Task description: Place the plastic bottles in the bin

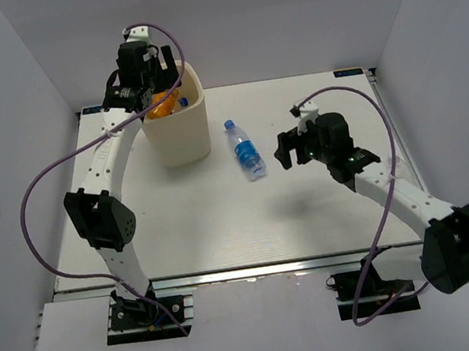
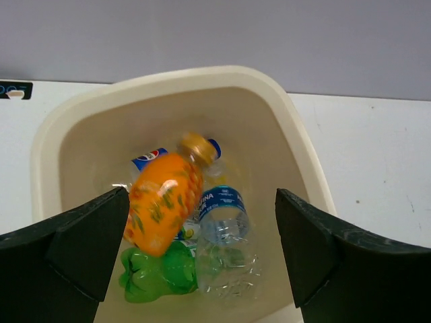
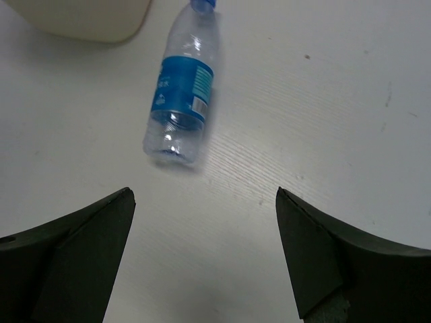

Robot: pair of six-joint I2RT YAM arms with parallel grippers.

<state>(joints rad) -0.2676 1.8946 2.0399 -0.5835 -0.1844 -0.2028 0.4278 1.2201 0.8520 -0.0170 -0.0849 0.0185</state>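
The cream bin [image 1: 182, 139] stands at the back left of the table. My left gripper [image 1: 147, 90] hangs over its mouth, open and empty. In the left wrist view the gripper [image 2: 202, 196] looks down into the bin [image 2: 168, 79]. Inside are a blurred orange bottle [image 2: 163, 202], a green bottle [image 2: 156, 274], a clear bottle with a blue label [image 2: 225, 245] and more bottles beneath. One clear bottle with a blue cap [image 1: 246, 150] lies on the table right of the bin. My right gripper [image 1: 287, 151] is open and empty, just right of it. The bottle also shows ahead of the jaws in the right wrist view [image 3: 182, 101].
White walls close in the table [image 1: 223, 220] on the left, back and right. A corner of the bin [image 3: 87, 17] shows at the top left of the right wrist view. Purple cables loop from both arms.
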